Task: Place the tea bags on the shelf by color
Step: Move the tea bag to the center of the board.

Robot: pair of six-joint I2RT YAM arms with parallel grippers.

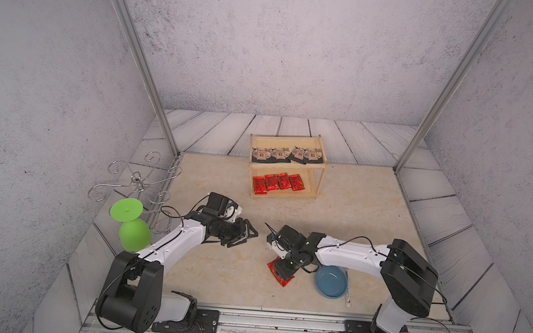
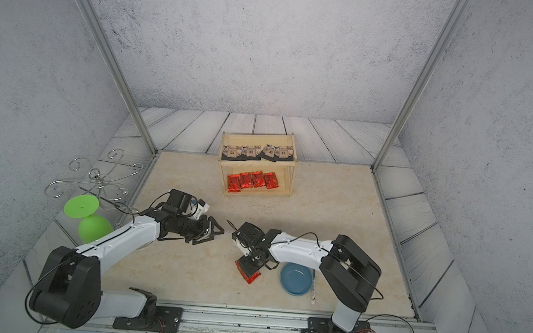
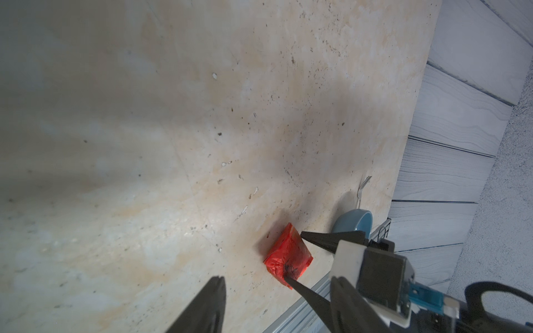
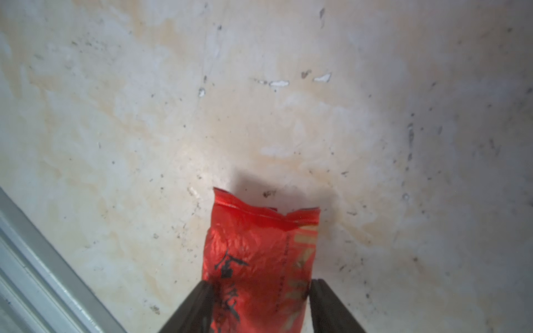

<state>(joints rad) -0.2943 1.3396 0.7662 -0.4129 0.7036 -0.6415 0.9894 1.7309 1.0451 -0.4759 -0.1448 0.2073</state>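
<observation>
A red tea bag [image 1: 284, 281] [image 2: 252, 277] lies on the beige table near the front. My right gripper [image 1: 283, 271] [image 4: 261, 284] points down over it, its two fingers pressed against the packet's long edges [image 4: 259, 245]. My left gripper [image 1: 246, 235] [image 3: 277, 278] hovers open and empty to the left of it; from there the red tea bag [image 3: 284, 253] shows between the right fingers. The pale wooden shelf [image 1: 320, 174] [image 2: 292, 176] stands at the back. Several black tea bags [image 1: 287, 154] lie on its top tier and several red ones [image 1: 277, 182] on its lower tier.
A blue bowl [image 1: 331, 281] sits just right of the right gripper, with a fork [image 1: 348, 294] beside it. A green plastic goblet [image 1: 133, 228] hangs upside down on a wire rack [image 1: 137, 180] at the left edge. A metal rail [image 1: 278, 324] runs along the front.
</observation>
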